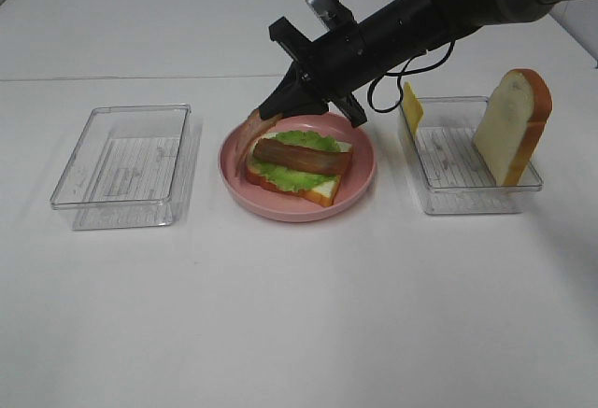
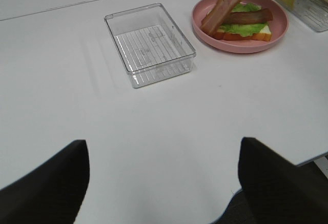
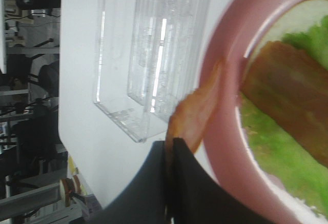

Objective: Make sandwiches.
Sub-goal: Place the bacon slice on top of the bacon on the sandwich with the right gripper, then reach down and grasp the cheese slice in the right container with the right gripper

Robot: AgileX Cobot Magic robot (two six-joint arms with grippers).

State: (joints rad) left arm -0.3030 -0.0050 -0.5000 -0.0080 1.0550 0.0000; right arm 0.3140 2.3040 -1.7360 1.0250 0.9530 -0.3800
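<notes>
On the pink plate (image 1: 360, 187) lies an open sandwich (image 1: 297, 167): a white bread slice, green lettuce (image 1: 301, 139) and one bacon strip (image 1: 301, 155) on top. My right gripper (image 1: 277, 107) hangs over the plate's back-left rim, shut on a second bacon strip (image 1: 252, 128) that slants down to the rim. The right wrist view shows the fingers (image 3: 177, 167) pinching that strip (image 3: 197, 111) beside the plate rim (image 3: 225, 96). My left gripper (image 2: 164, 183) is open over bare table, far from the plate (image 2: 205, 19); nothing is between its fingers (image 2: 56, 183).
An empty clear tray (image 1: 126, 161) stands left of the plate. A second clear tray (image 1: 467, 189) to the right holds an upright bread slice (image 1: 512, 123) and a yellow cheese slice (image 1: 412, 107) leaning on its wall. The right arm (image 1: 420, 16) reaches in from the back right.
</notes>
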